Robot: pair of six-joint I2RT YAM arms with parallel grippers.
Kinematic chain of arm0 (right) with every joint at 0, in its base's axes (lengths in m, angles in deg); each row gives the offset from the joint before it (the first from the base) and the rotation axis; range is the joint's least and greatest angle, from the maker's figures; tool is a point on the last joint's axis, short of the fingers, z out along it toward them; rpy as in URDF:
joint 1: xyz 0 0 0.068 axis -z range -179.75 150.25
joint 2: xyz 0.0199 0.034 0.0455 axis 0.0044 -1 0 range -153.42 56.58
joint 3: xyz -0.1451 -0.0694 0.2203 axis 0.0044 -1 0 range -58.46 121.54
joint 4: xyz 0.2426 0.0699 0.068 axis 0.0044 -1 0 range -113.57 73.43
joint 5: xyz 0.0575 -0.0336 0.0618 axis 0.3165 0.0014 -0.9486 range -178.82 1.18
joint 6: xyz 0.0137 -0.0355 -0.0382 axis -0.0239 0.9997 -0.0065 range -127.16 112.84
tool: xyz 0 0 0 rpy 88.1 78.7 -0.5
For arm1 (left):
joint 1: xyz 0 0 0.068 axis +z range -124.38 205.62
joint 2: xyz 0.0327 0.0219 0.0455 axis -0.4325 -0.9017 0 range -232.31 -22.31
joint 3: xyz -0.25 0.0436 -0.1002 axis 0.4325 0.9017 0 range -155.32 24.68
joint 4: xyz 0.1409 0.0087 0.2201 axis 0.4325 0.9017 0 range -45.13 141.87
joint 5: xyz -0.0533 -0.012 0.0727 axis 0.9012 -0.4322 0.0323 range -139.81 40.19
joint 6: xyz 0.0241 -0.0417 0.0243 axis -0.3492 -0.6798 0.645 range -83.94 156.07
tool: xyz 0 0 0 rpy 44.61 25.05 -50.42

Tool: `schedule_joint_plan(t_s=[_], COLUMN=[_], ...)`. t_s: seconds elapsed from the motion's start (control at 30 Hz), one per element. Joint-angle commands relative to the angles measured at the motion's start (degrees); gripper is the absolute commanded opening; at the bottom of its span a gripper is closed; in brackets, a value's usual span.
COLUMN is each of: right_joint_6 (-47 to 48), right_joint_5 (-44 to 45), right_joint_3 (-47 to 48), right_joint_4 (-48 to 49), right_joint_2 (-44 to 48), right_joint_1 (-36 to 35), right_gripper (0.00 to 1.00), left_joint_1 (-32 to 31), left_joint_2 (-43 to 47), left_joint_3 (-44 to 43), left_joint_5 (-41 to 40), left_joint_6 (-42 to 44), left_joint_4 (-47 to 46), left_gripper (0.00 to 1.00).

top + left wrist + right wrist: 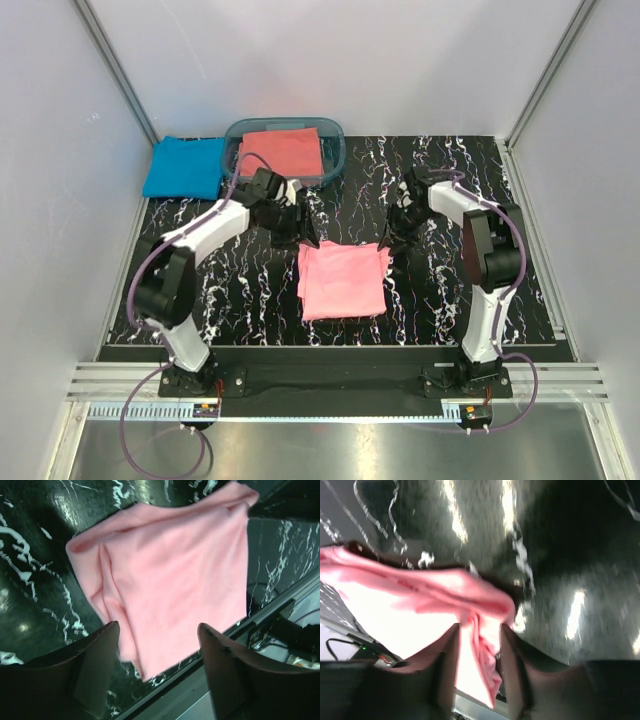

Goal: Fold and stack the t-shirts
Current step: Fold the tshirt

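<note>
Tub (336,165) at far edge, tabletop (250,290) open — flanking pink t-shirt (343,280)

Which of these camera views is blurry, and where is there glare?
Right wrist view: motion-blurred, with the pink t-shirt and the white glints on the table smeared. Left wrist view: shirt fairly sharp, near fingers dark and soft. Top external view: sharp, evenly lit, bright sheen on the metal strip along the bottom.

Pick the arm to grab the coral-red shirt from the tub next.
Left, probably: the left end effector hangs open just short of the tub holding the coral-red shirt; the right end effector is farther, with cloth of the pink shirt between its fingers.
</note>
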Motion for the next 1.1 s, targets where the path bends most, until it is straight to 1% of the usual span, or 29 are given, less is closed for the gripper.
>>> schedule_joint_plan(t_s=[0.0,0.03,0.13,0.17,0.23,0.3,0.47,0.53,0.67,0.77,0.97,1.07], right_joint_6=[2.5,2.4,1.1,0.8,-0.2,-0.6,-0.2,-0.1,-0.4,-1.0,-0.6,-0.1], right_joint_5=[4.7,4.5,3.9,3.1,2.2,1.9,2.6,2.6,2.3,1.3,0.7,0.8], right_joint_3=[1.4,1.1,-1.2,-2.6,-4.1,-6.3,-11.2,-12.6,-16.0,-17.4,-18.2,-18.4], right_joint_4=[-5.2,-6.2,-7.0,-7.0,-7.0,-7.2,-7.5,-7.1,-5.9,-4.0,-2.4,-2.3], right_joint_2=[9.1,10.2,14.5,16.6,18.7,22.1,28.4,29.7,31.9,32.2,31.3,31.0], right_joint_1=[-1.7,-2.4,-3.2,-3.3,-3.3,-3.3,-3.3,-3.3,-3.3,-3.3,-3.3,-3.3], right_gripper=[0.51,0.54,0.62,0.63,0.66,0.67,0.69,0.70,0.70,0.70,0.70,0.69], left_joint_1=[0.2,0.3,0.9,0.9,1.3,1.7,2.1,2.3,2.3,2.3,2.4,2.3], left_joint_2=[7.4,8.2,10.0,10.0,8.6,6.3,2.4,1.3,2.6,1.7,-0.5,-1.4], left_joint_3=[3.1,3.9,6.8,7.1,7.0,6.6,6.4,7.0,13.3,14.9,14.6,13.9], left_joint_5=[-1.8,-1.6,-1.3,-1.5,-1.8,-1.6,-0.8,1.6,3.6,4.4,4.2,2.9], left_joint_6=[3.6,4.9,6.3,6.5,7.5,8.0,8.9,8.6,5.9,5.2,4.8,4.2], left_joint_4=[1.0,0.8,-0.6,-1.9,-2.3,-3.5,-7.8,-8.8,-13.5,-15.9,-20.0,-19.4], left_gripper=[0.82,0.84,0.88,0.89,0.97,0.99,0.99,0.99,0.99,0.99,0.99,0.99])
